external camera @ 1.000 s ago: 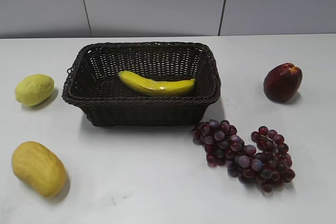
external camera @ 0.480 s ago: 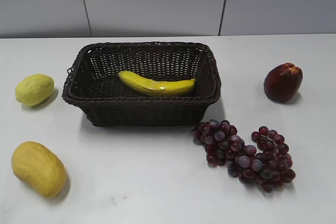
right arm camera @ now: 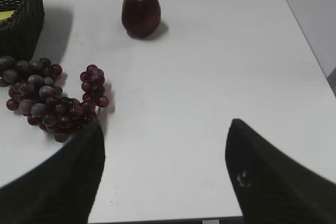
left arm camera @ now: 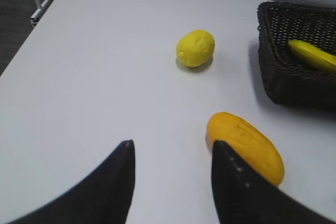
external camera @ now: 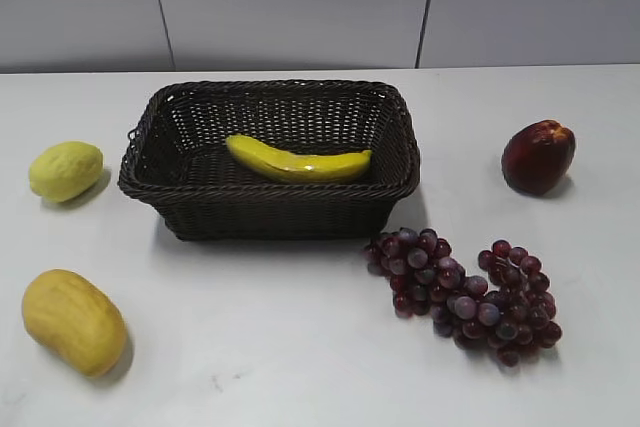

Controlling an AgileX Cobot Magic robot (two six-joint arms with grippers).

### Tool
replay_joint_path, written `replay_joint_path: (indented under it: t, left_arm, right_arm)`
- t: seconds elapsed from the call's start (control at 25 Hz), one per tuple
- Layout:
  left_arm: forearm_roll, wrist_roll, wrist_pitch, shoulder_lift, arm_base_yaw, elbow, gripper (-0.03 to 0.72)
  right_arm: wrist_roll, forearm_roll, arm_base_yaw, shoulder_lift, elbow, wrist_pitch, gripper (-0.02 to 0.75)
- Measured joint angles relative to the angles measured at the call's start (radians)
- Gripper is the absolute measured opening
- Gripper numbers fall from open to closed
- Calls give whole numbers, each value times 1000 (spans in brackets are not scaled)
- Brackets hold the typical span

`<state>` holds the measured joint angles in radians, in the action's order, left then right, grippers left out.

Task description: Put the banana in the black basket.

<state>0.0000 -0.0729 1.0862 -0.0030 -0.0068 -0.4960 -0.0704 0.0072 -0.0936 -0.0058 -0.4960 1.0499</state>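
Observation:
The banana (external camera: 298, 160) is long, curved and bright yellow and lies inside the black basket (external camera: 160, 177), a dark woven wicker basket at the middle back of the table. Part of the banana (left arm camera: 313, 56) and the basket (left arm camera: 291, 82) also show in the left wrist view at the right edge. A basket corner (right arm camera: 21, 19) shows in the right wrist view. My left gripper (left arm camera: 172, 148) is open and empty above the table's left front, beside the oval yellow-orange fruit. My right gripper (right arm camera: 165, 129) is open and empty above the table's right front. Neither gripper shows in the exterior view.
A pale-yellow lemon-like fruit (external camera: 65, 170) lies left of the basket. An oval yellow-orange fruit (external camera: 73, 321) lies at the front left. A bunch of dark red grapes (external camera: 465, 292) lies in front of the basket's right corner. A dark red apple (external camera: 538, 156) stands at the right.

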Motion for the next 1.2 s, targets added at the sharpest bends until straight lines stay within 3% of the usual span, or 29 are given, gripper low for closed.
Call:
replay_joint_path:
  t: [1.2]
  left_arm:
    - [0, 0, 0, -2, 19, 0, 452]
  right_arm:
    - [0, 0, 0, 0, 0, 0, 572]
